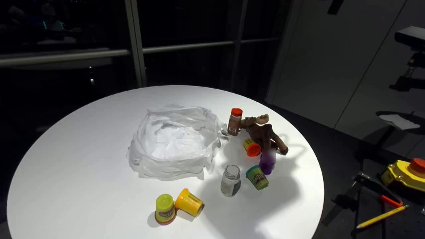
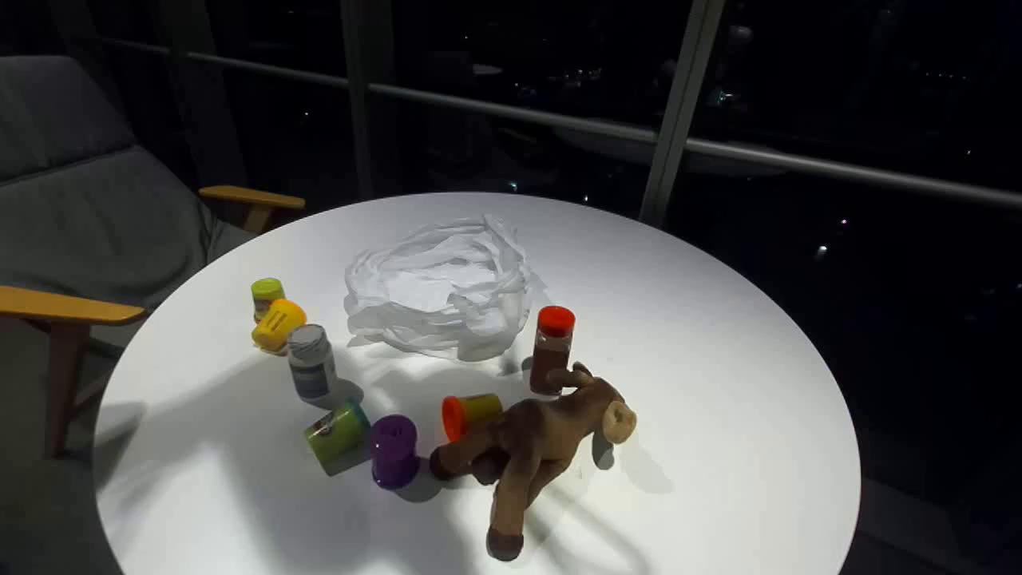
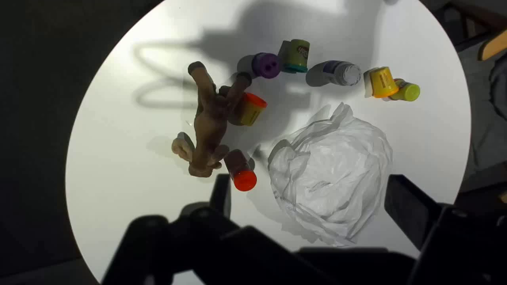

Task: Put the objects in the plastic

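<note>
An opened white plastic bag (image 1: 179, 142) lies on the round table, also in the wrist view (image 3: 332, 174). Beside it stands a red-lidded jar (image 2: 551, 351). A brown plush animal (image 2: 551, 423) lies against a yellow tub with an orange lid (image 1: 251, 147). A purple spool-shaped object (image 2: 394, 451), a tipped green tub with a teal lid (image 1: 257, 177) and an upright clear-white bottle (image 1: 230, 181) are nearby. A tipped yellow tub (image 1: 189, 202) touches an upright lime tub (image 1: 165, 209). My gripper (image 3: 311, 192) is open and empty, high above the bag; only the wrist view shows it.
The white round table (image 1: 83, 159) has an unguarded edge. An armchair (image 2: 88, 200) with wooden arms stands close to it. A dark window with a metal rail (image 2: 511, 108) is behind. A yellow box with a red button (image 1: 406, 174) and a pencil (image 1: 382, 216) lie off the table.
</note>
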`<act>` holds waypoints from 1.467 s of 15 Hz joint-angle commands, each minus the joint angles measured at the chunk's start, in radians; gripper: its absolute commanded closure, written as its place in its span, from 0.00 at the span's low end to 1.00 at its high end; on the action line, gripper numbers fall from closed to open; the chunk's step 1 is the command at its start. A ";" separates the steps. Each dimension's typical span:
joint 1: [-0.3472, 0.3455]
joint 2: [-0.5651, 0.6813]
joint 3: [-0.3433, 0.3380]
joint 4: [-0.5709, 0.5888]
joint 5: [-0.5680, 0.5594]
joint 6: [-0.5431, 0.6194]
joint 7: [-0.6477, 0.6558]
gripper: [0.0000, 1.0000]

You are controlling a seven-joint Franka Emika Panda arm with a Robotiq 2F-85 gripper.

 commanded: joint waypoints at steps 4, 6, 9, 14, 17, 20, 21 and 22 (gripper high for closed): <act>-0.032 -0.003 0.028 0.011 0.008 -0.003 -0.007 0.00; -0.032 -0.004 0.028 0.012 0.009 -0.003 -0.007 0.00; -0.032 -0.004 0.028 0.012 0.009 -0.003 -0.007 0.00; -0.032 -0.004 0.028 0.012 0.009 -0.003 -0.007 0.00; -0.032 -0.004 0.028 0.012 0.009 -0.003 -0.007 0.00; -0.032 -0.004 0.028 0.012 0.009 -0.003 -0.007 0.00; -0.032 0.004 0.030 0.003 0.008 0.005 -0.010 0.00; -0.031 0.017 0.036 -0.008 0.005 0.009 -0.010 0.00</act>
